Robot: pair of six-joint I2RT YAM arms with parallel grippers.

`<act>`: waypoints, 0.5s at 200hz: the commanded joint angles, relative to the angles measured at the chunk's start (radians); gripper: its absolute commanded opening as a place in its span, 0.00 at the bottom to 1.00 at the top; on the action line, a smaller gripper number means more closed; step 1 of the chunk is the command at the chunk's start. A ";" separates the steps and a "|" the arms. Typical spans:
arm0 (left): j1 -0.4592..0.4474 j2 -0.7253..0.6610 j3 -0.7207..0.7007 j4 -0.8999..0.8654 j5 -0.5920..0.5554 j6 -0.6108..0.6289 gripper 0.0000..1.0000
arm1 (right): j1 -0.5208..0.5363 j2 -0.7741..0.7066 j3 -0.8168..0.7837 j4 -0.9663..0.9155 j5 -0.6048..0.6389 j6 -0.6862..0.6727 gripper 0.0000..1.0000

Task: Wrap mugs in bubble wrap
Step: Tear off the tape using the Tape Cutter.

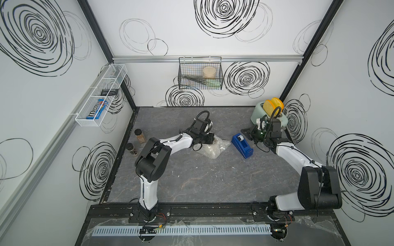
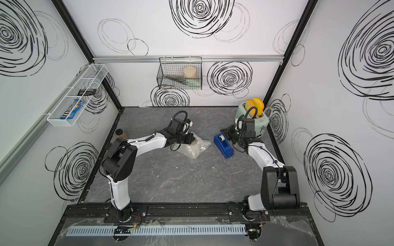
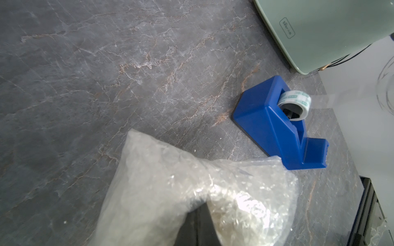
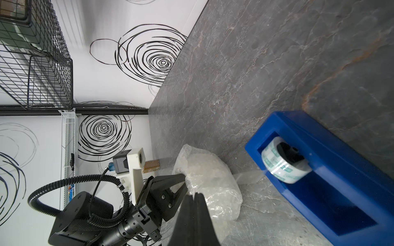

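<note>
One crumpled clear bubble wrap bundle (image 1: pixel 213 147), mug hidden, looks wrapped — left gripper (image 4: pixel 183 182) clamped on it, right gripper (image 4: pixel 195 196) seemingly pinching drawn clear tape (image 4: pixel 247 177) — taping remains.

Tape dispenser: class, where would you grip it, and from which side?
Probably grip the blue tape dispenser across its narrow width, on the flat side walls of the tall end by the roll, coming from above. It stands upright, long and slim; the low cutter end offers less wall.
</note>
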 commanded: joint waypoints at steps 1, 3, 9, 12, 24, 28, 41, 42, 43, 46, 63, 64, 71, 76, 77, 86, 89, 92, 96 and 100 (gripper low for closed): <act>0.025 0.020 -0.033 -0.039 -0.033 0.013 0.00 | 0.002 -0.001 -0.017 0.037 0.008 0.012 0.00; 0.025 0.020 -0.033 -0.039 -0.034 0.014 0.00 | 0.002 -0.002 -0.018 0.037 0.009 0.011 0.00; 0.024 0.020 -0.033 -0.037 -0.033 0.014 0.00 | 0.000 -0.005 -0.026 0.038 0.011 0.011 0.00; 0.024 0.020 -0.033 -0.036 -0.032 0.014 0.00 | 0.000 -0.006 -0.031 0.039 0.011 0.009 0.00; 0.025 0.020 -0.033 -0.038 -0.033 0.014 0.00 | -0.007 -0.015 -0.047 0.036 0.013 0.006 0.00; 0.025 0.020 -0.033 -0.039 -0.033 0.014 0.00 | -0.009 -0.019 -0.053 0.035 0.013 0.005 0.00; 0.025 0.020 -0.033 -0.039 -0.034 0.014 0.00 | -0.017 -0.034 -0.075 0.033 0.010 0.002 0.00; 0.025 0.020 -0.033 -0.038 -0.034 0.014 0.00 | -0.019 -0.035 -0.076 0.033 0.010 0.001 0.00; 0.025 0.020 -0.033 -0.038 -0.034 0.014 0.00 | -0.019 -0.036 -0.077 0.032 0.011 0.000 0.00; 0.024 0.019 -0.033 -0.038 -0.034 0.014 0.00 | -0.021 -0.040 -0.082 0.029 0.012 -0.002 0.00; 0.025 0.020 -0.033 -0.039 -0.034 0.014 0.00 | -0.029 -0.065 -0.109 0.012 0.018 -0.018 0.00; 0.025 0.020 -0.033 -0.038 -0.034 0.014 0.00 | -0.030 -0.067 -0.111 0.011 0.018 -0.018 0.00; 0.024 0.021 -0.031 -0.039 -0.033 0.012 0.00 | -0.038 -0.078 -0.125 0.009 0.014 -0.020 0.00; 0.023 0.020 -0.031 -0.039 -0.033 0.012 0.00 | -0.045 -0.085 -0.136 0.009 0.008 -0.022 0.00; 0.023 0.020 -0.031 -0.039 -0.034 0.012 0.00 | -0.046 -0.087 -0.137 0.010 0.007 -0.022 0.00; 0.022 0.020 -0.031 -0.037 -0.034 0.012 0.00 | -0.059 -0.106 -0.155 0.009 -0.002 -0.022 0.00; 0.022 0.020 -0.031 -0.038 -0.034 0.012 0.00 | -0.061 -0.114 -0.160 0.006 -0.002 -0.023 0.00; 0.020 0.020 -0.031 -0.038 -0.036 0.012 0.00 | -0.065 -0.120 -0.163 0.002 -0.002 -0.024 0.00; 0.020 0.021 -0.031 -0.038 -0.036 0.012 0.00 | -0.068 -0.130 -0.166 -0.004 -0.001 -0.029 0.00; 0.019 0.021 -0.031 -0.038 -0.036 0.012 0.00 | -0.071 -0.139 -0.168 -0.011 -0.001 -0.034 0.00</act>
